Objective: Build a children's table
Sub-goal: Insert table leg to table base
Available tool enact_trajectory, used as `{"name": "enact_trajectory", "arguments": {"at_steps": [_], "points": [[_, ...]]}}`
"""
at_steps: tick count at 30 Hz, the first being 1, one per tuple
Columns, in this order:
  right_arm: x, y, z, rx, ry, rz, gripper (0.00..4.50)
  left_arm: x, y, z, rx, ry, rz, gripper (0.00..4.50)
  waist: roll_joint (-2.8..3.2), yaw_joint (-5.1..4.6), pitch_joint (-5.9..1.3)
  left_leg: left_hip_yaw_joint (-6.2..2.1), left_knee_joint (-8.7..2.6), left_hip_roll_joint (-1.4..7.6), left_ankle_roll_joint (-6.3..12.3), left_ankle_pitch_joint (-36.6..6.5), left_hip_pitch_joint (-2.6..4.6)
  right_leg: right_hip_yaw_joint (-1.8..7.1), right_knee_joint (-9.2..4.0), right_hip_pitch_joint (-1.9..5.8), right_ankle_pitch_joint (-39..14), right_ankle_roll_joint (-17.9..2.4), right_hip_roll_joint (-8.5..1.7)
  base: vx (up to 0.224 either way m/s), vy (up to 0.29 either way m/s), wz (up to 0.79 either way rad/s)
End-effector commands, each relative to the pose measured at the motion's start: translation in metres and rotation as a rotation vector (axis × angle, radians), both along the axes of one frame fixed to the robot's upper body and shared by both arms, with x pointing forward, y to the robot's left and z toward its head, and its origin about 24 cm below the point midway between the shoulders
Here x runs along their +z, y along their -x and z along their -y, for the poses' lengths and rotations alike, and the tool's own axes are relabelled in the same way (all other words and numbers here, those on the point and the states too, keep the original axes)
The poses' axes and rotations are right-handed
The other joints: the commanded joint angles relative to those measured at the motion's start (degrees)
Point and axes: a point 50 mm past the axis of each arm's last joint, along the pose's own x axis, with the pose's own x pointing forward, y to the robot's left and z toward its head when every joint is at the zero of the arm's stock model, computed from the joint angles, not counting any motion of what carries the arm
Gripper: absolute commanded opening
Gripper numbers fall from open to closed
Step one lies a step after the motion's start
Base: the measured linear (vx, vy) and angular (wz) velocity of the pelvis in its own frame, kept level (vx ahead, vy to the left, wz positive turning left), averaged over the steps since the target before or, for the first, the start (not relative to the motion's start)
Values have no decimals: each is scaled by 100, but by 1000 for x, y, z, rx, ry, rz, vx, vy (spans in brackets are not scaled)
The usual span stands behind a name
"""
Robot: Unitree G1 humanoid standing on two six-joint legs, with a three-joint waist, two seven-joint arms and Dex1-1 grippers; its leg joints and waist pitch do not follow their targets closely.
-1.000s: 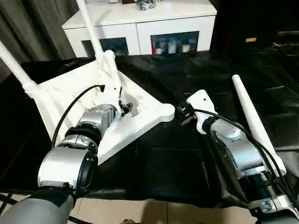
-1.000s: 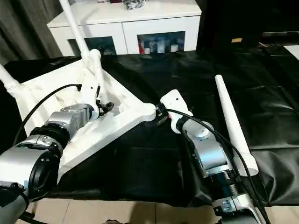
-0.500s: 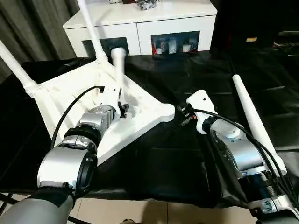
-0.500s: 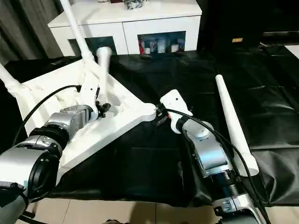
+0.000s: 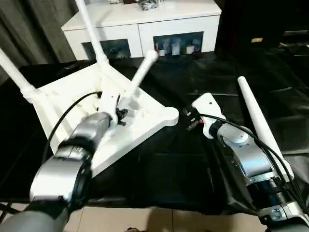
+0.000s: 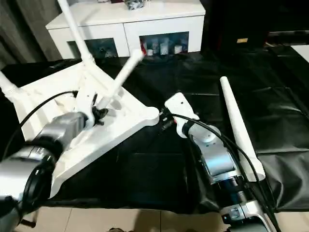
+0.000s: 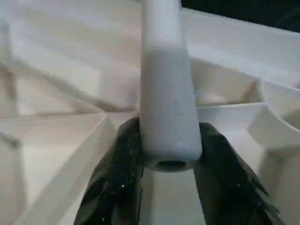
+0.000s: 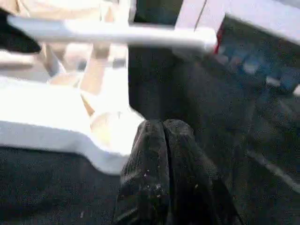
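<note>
While right fingers (image 8: 164, 154) stay shut, left fingers (image 7: 126, 159) pinch a smooth tapered leg (image 7: 166, 93).

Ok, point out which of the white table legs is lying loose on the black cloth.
The leg beside the right arm lies flat, apart from the tabletop. Two stand screwed into it; the left gripper holds another.

white cabinet (image 5: 145, 21): glass doors, small items behind glass, far side | black sheet (image 5: 203, 82): glossy, wrinkled, covers work surface | grey curtain (image 5: 34, 24): beside cabinet | tiled floor (image 5: 145, 220): near edge
</note>
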Motion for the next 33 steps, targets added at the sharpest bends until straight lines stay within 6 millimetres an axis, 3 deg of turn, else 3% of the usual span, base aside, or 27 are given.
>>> {"name": "enact_trajectory", "arguments": {"at_steps": [1,3,4,5,6,7,10,11,16,20,22,24,28,33], "points": [[19,-1,3,49,23,118,20,13,1,-13,-82,-24,70,132,-80,4,-436,-175,-463,271,285,-1809,143,197,-421,263,-963,-1301,-347,0,0,0],[23,-4,12,63,121,183,40,20,6,-22,-163,-48,107,132,-151,-5,-430,-152,-469,274,282,-1768,151,201,-408,255,-970,-1297,-326,0,0,0],[25,-5,16,71,183,220,43,24,8,-26,-195,-54,120,132,-139,17,-438,-167,-472,292,269,-1745,155,206,-388,260,-982,-1317,-361,0,0,0],[26,-6,19,74,219,240,51,27,10,-27,-216,-56,128,132,-112,0,-433,-142,-464,289,273,-1691,164,204,-390,233,-953,-1319,-335,0,0,0],[30,-10,25,95,324,295,64,36,15,-33,-279,-62,145,132,-236,2,-431,-136,-466,291,292,-1655,161,208,-403,239,-960,-1334,-341,0,0,0],[32,-13,30,111,401,322,76,44,22,-36,-350,-69,155,132,-208,21,-444,-131,-459,305,291,-1559,161,210,-364,239,-967,-1372,-358,0,0,0],[35,-18,40,150,541,347,95,60,33,-42,-452,-70,167,132,-239,33,-409,-104,-442,302,309,-1600,181,226,-362,209,-1117,-1431,-364,0,0,0],[35,-20,42,157,561,349,106,64,35,-44,-454,-70,172,132,-220,32,-390,-87,-437,288,339,-1615,181,226,-377,207,-1188,-1441,-352,0,0,0],[44,-31,54,160,723,426,148,90,51,-50,-542,-31,202,132,-330,31,-377,-70,-412,278,418,-1384,154,227,-339,238,-1035,-1530,-317,0,0,0],[46,-35,55,142,792,468,175,92,56,-51,-565,-30,185,132,-312,35,-380,-66,-392,268,413,-1316,181,225,-315,232,-1049,-1585,-301,0,0,0],[52,-45,58,89,839,531,183,95,69,-52,-609,-27,128,132,-386,-6,-369,-54,-387,252,430,-1239,155,219,-324,254,-1062,-1609,-300,0,0,0],[54,-47,58,79,837,547,183,95,70,-52,-604,-28,131,132,-354,12,-370,-47,-366,251,434,-1258,184,231,-325,239,-1117,-1615,-303,0,0,0],[56,-52,59,51,849,581,183,97,73,-48,-616,-10,129,132,-354,20,-382,-39,-356,253,411,-1240,198,229,-301,235,-979,-1611,-271,0,0,0],[44,-54,57,118,915,545,183,110,81,-37,-675,69,147,132,-365,26,-379,-20,-339,244,409,-1281,200,227,-299,237,-834,-1702,-247,0,0,0]]}}
